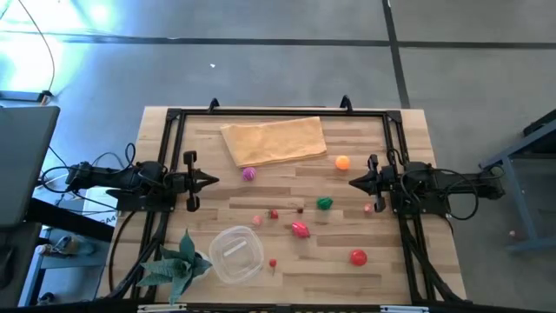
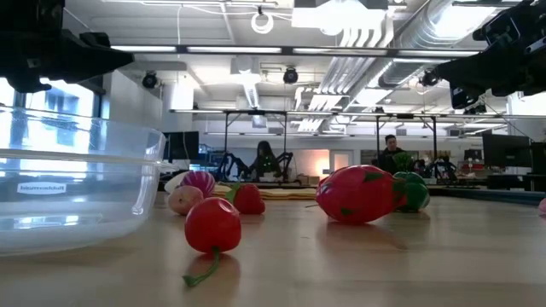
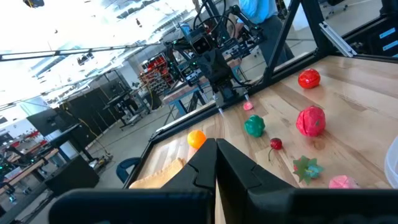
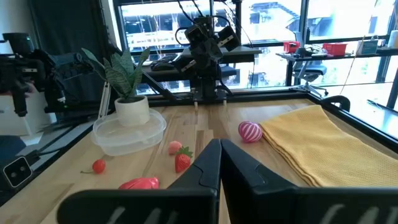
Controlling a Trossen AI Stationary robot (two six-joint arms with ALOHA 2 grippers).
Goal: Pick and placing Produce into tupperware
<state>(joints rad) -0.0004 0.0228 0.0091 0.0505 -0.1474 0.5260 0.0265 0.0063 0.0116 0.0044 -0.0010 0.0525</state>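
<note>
The clear round tupperware (image 1: 236,253) stands near the table's front edge, left of centre, with nothing in it. Small produce lies scattered on the wood: a magenta piece (image 1: 249,174), an orange one (image 1: 342,162), a green one (image 1: 324,203), a red-pink one (image 1: 301,229), a red tomato (image 1: 358,256) and a small cherry (image 1: 273,263) beside the tupperware. My left gripper (image 1: 213,181) is shut at the table's left side, pointing level toward the middle. My right gripper (image 1: 352,183) is shut at the right side, facing it. Neither touches anything.
A tan folded cloth (image 1: 274,139) lies at the far middle. A green spiky plant in a white pot (image 1: 178,263) stands at the front left, next to the tupperware. A black frame (image 1: 278,114) runs around the table. Bare wood lies between the two grippers.
</note>
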